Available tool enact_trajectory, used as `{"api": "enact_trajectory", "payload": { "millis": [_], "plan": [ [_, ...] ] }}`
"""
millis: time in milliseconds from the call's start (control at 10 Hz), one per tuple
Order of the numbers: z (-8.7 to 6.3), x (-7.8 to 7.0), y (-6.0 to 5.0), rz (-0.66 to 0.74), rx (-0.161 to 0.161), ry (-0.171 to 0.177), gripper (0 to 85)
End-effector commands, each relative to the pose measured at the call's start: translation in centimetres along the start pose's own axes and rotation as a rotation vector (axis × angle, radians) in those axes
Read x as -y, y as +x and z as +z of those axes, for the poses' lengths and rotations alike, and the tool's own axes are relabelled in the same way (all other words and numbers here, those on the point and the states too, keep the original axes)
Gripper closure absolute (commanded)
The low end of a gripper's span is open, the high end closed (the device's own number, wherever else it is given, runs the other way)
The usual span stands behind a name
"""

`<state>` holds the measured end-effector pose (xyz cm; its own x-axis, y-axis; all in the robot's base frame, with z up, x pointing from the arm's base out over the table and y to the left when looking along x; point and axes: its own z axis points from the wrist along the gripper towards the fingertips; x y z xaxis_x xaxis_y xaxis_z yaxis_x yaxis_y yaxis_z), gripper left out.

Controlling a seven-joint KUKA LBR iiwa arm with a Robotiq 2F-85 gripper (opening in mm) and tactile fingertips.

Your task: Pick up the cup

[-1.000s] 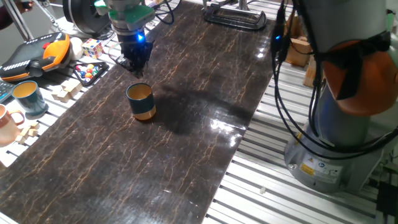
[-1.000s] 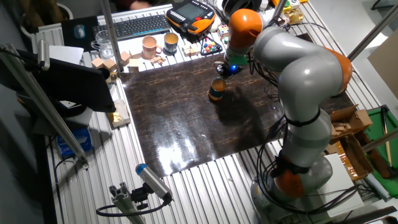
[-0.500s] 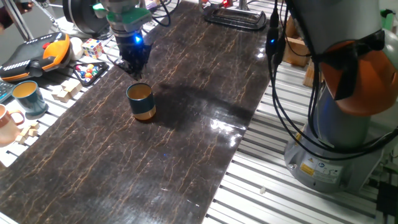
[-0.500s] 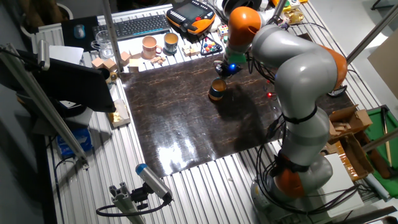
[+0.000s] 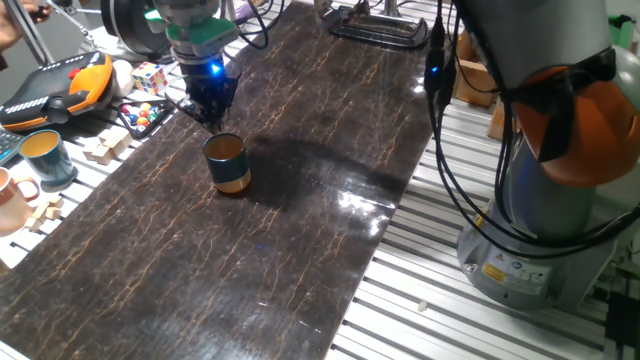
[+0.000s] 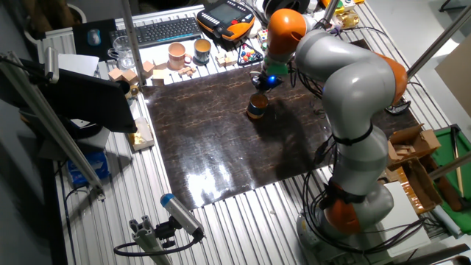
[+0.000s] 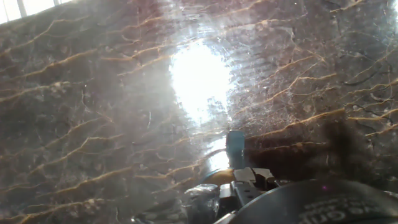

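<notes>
Whether the jaws are open or closed cannot be told, because the fingers are dark, small and blurred in every view. Nothing is seen held between them. The gripper (image 5: 212,112) is seen in one fixed view above the dark marble-look table top (image 5: 300,220), with a blue light lit on the hand just above it. It is hung just behind the cup (image 5: 227,163) and a little higher, and the cup is not touched by it.

The cup is stood upright on the table top. Its upper part is dark teal-blue, a gold-tan band is seen at its base, and its inside is yellow-tan. In the other fixed view the cup (image 6: 256,107) is seen just below the gripper (image 6: 262,85), near the far edge of the dark top.

In the hand view the marble-look surface (image 7: 93,124) is shown close up, with gold veins and a bright glare in the middle. One blurred finger (image 7: 235,149) is seen near the bottom. Only a small yellow-tan curve and a teal piece beside it can be made out, and what they are cannot be told.

Off the dark top, on the metal slats, a lighter teal mug (image 5: 46,158) and a pinkish-tan mug (image 5: 10,200) are stood side by side. An orange and black hand controller (image 5: 55,88) and a colour cube (image 5: 150,76) are laid nearby.
</notes>
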<state>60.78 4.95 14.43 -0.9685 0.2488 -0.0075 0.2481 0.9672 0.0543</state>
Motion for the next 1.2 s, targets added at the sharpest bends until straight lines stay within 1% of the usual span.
{"api": "enact_trajectory", "payload": {
  "millis": [0, 100, 200, 400, 500, 600, 700, 800, 900, 1000, 1100],
  "plan": [
    [-0.04, -0.04, -0.01, -0.004, -0.004, 0.001, 84.3],
    [-0.04, -0.04, -0.01, -0.027, -0.011, 0.004, 84.3],
    [-0.04, -0.04, -0.01, -0.049, -0.007, 0.014, 84.3],
    [-0.04, -0.04, -0.01, -0.078, -0.029, 0.028, 84.3],
    [-0.04, -0.04, -0.01, -0.084, -0.027, 0.032, 84.3],
    [-0.04, -0.04, -0.01, -0.072, -0.014, 0.038, 84.3],
    [-0.04, -0.04, -0.01, -0.035, 0.0, 0.014, 84.3],
    [-0.04, -0.04, -0.01, -0.018, 0.01, 0.005, 84.0],
    [0.18, -0.01, -0.31, -0.001, 0.022, -0.004, 68.0],
    [0.22, 0.01, -0.4, 0.008, 0.03, -0.003, 51.0],
    [0.24, -0.15, -0.63, 0.026, 0.023, -0.013, 35.3]
  ]
}}
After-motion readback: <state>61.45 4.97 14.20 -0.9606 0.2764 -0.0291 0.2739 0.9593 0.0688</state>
